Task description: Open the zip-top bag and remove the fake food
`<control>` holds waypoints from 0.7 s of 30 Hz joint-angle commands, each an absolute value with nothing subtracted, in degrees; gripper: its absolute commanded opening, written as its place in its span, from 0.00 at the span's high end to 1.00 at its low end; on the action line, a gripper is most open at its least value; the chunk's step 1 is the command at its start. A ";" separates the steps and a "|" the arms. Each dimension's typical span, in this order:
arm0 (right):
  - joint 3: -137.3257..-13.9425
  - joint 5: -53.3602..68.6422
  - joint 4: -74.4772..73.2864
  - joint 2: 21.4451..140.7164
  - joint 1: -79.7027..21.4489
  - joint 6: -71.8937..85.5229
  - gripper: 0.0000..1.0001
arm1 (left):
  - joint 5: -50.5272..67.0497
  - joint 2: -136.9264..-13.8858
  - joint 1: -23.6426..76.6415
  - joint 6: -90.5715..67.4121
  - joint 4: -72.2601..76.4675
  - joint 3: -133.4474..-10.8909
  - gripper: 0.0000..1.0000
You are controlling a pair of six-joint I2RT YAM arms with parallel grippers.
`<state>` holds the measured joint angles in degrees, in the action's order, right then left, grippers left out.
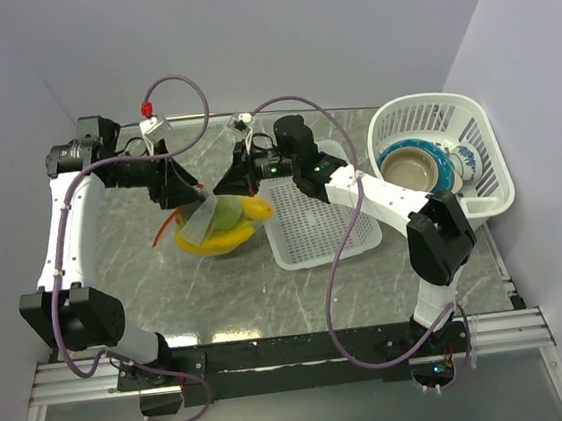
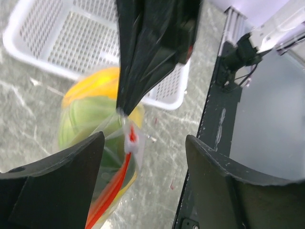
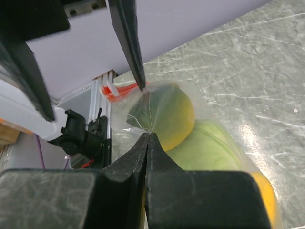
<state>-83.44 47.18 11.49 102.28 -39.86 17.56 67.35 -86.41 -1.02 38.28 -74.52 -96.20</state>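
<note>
The zip-top bag [image 1: 201, 219] hangs above the grey marble table with the fake food inside: a green ball [image 1: 226, 214] and yellow banana [image 1: 214, 244]. My right gripper [image 3: 148, 136] is shut on a pinch of the clear film just over a yellow-green fruit [image 3: 178, 114] and the green ball [image 3: 209, 150]. In the left wrist view its black fingers [image 2: 143, 57] come down from above and hold the bag [image 2: 102, 143] beside the white slider [image 2: 129, 142]. My left gripper [image 2: 143, 143] stands open; the orange-red zip strip [image 2: 112, 188] runs beside its left finger, not clamped.
A flat white slotted basket [image 1: 312, 222] lies just right of the bag. A taller white basket [image 1: 482, 164] at the far right holds blue and tan bowls [image 1: 412, 166]. The black frame rail [image 2: 214, 119] marks the table's near edge.
</note>
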 commanded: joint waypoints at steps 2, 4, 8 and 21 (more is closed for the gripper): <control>-84.29 45.44 13.71 99.32 -39.46 17.84 1.00 | 62.41 -84.73 -1.14 38.14 -70.05 -90.88 0.26; -84.29 45.44 13.10 99.32 -39.38 17.75 1.00 | 61.88 -85.34 -1.40 39.02 -70.66 -90.53 0.27; -84.11 45.44 12.40 98.97 -39.37 17.23 1.00 | 61.09 -85.87 -2.02 39.46 -70.49 -90.79 0.50; -82.70 43.51 9.50 96.86 -38.93 14.94 0.84 | 59.41 -80.95 -3.96 32.26 -60.91 -90.52 0.99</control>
